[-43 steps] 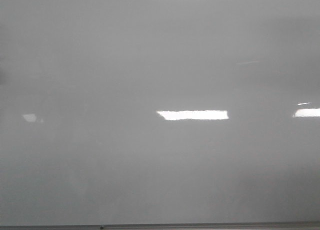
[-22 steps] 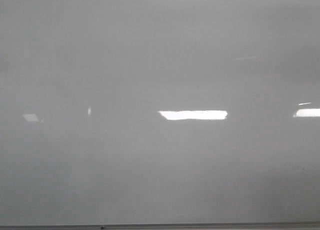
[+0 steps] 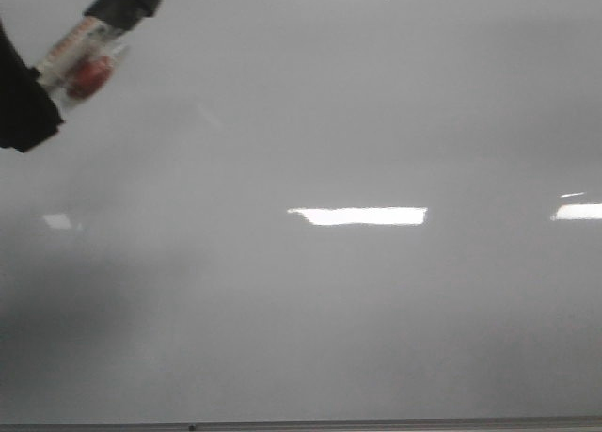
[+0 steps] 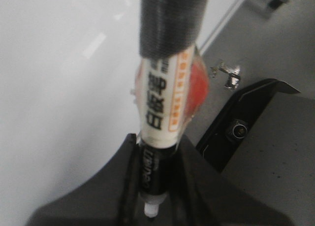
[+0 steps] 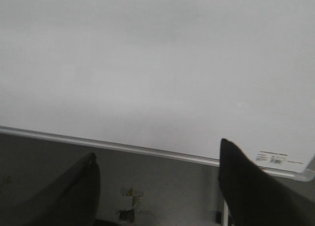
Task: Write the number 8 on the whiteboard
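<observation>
Since the earlier frames, our left gripper (image 3: 33, 93) has entered over the whiteboard's (image 3: 357, 310) upper left corner, fingers closed on a marker (image 3: 89, 46). Right fingers (image 5: 246, 186) spread, holding nothing. We see no 8.

Matte black throughout: the left tool (image 4: 150, 186) shows smooth, sloping moulded fingers, while the right tool (image 5: 157, 186) ends in two dark, tapered, blade-like fingers (image 5: 251, 186).
</observation>
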Robot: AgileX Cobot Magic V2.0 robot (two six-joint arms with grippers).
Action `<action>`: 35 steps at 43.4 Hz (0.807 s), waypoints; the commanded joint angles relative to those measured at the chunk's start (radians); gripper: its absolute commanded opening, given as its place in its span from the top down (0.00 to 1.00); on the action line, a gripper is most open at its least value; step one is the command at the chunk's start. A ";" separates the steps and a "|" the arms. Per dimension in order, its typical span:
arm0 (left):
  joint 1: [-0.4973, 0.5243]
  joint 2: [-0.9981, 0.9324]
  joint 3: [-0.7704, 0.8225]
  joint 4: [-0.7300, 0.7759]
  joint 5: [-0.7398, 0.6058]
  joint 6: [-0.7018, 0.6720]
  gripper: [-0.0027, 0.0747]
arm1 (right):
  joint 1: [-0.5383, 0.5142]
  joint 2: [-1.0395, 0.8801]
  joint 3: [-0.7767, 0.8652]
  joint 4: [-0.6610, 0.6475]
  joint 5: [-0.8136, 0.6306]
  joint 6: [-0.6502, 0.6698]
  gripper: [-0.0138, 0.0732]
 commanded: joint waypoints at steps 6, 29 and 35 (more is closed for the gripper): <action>-0.177 0.032 -0.069 -0.033 -0.028 0.053 0.99 | 0.101 0.104 -0.078 0.138 0.000 -0.260 0.23; -0.397 0.053 -0.086 -0.030 -0.040 0.100 0.99 | 0.593 0.368 -0.195 0.328 0.009 -0.629 0.23; -0.416 0.053 -0.086 -0.030 -0.045 0.100 0.99 | 0.690 0.444 -0.243 0.333 -0.011 -0.629 0.23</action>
